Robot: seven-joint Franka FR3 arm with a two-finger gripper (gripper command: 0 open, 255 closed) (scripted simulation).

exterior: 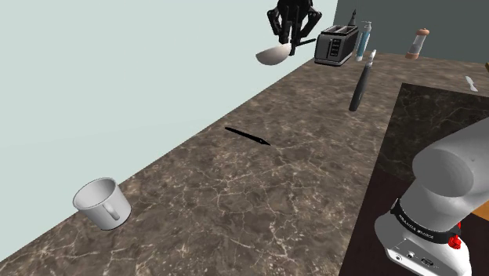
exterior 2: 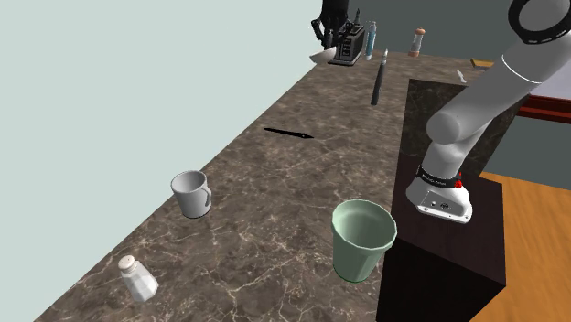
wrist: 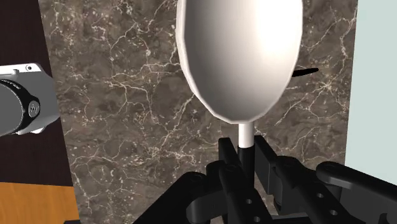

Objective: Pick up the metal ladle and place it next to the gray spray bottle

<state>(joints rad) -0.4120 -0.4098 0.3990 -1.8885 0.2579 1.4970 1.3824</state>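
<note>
Dark veined marble makes up the table, which runs along a pale wall. Nearest in the shoulder view, a white mug sits close to the wall. Farther along lies a thin black stick-like thing, and beyond it the tall, slim gray spray bottle. At the far end the pincer hangs above the table, closed on the slim handle of the ladle. The ladle's pale bowl juts toward the wall, clear of the surface. In the wrist view the handle sits clasped between the two black fingers, with the bowl out ahead. Just past the ladle stands a toaster, and on the toaster's other side is a blue bottle. The pick-up looks done, and the carry is the step in hand. The next move, I judge, calls for taking the ladle across the near side of the toaster to bare marble beside the gray bottle. It then needs lowering until it rests, and the fingers opening without knocking the bottle.
</note>
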